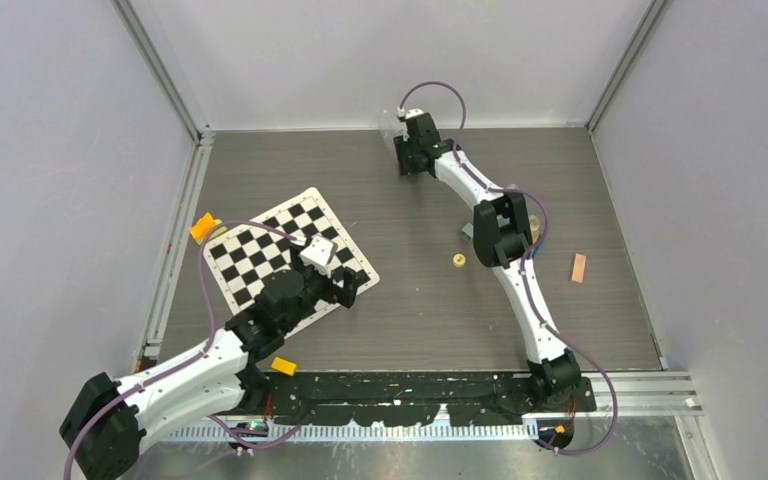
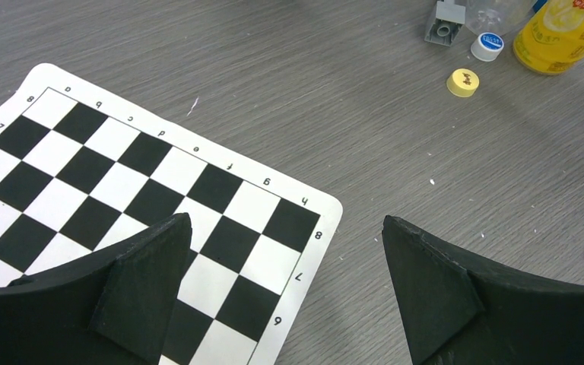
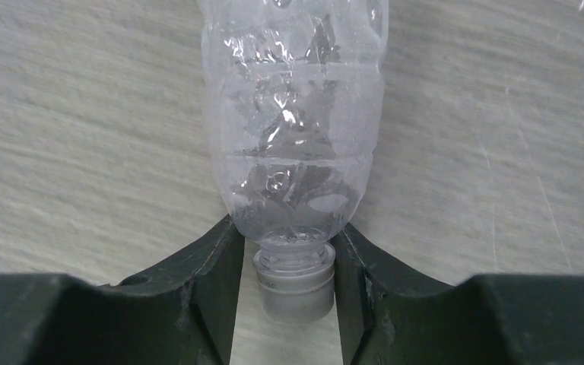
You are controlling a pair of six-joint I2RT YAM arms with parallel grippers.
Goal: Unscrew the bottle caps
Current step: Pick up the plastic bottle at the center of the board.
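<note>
- Here, the left gripper [image 2: 287, 228] is hanging wide open over the right corner of the chessboard [image 2: 122, 175].
- Mid-scene, the yellow cap [image 1: 458, 260] is lying on the table [image 1: 410, 300], off its bottle. The loose white cap [image 2: 487, 46] and the yellow-orange bottle [image 2: 570, 34] are sitting near it.
- At the far edge, the right gripper [image 3: 289, 228] is flanking the screwed-on cap [image 3: 295, 293] of the clear bottle [image 3: 293, 114]; it is clamping the bottle.

Overhead camera looks down, wrist cameras close-in; left shares the yellow cap [image 1: 458, 260].
</note>
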